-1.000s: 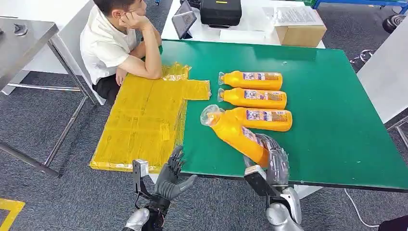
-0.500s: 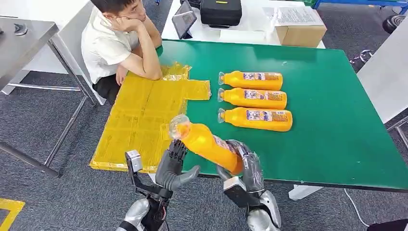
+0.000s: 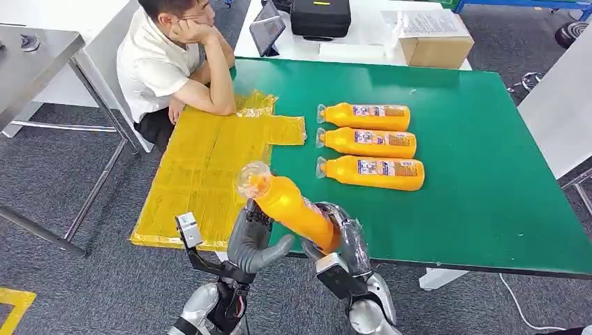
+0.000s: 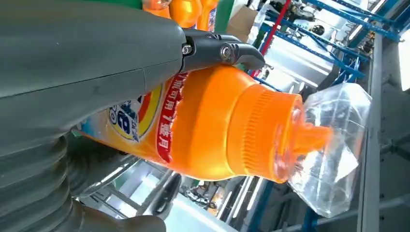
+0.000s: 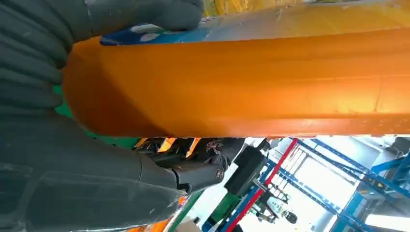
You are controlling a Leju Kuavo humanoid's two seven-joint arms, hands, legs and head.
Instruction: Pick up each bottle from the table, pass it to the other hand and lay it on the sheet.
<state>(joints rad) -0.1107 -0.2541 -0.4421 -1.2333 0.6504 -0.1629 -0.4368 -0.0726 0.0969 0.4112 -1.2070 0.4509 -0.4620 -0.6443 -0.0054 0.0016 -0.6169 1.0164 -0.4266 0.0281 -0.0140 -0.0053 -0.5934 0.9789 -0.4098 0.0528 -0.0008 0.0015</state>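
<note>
My right hand (image 3: pixel 345 241) grips the base of an orange bottle (image 3: pixel 293 209) with a clear cap, tilted up and to the left over the table's front edge. My left hand (image 3: pixel 253 241) stands just under the bottle's upper half, fingers upright against its side and thumb spread below it. In the left wrist view the bottle (image 4: pixel 217 125) lies across the left hand (image 4: pixel 87 58), a dark fingertip over its shoulder. The right wrist view shows the bottle's body (image 5: pixel 251 87) in the right hand (image 5: pixel 72 164). The yellow sheet (image 3: pixel 209 167) lies to the left.
Three more orange bottles (image 3: pixel 366 116) (image 3: pixel 370 142) (image 3: pixel 373 172) lie side by side on the green table (image 3: pixel 489 195). A person (image 3: pixel 167 63) sits at the sheet's far corner, an elbow on it. A cardboard box (image 3: pixel 433 42) and a black case (image 3: pixel 320 17) stand behind.
My right hand has carried the bottle left off the table to the front edge. The left hand has risen until its fingers meet the bottle.
</note>
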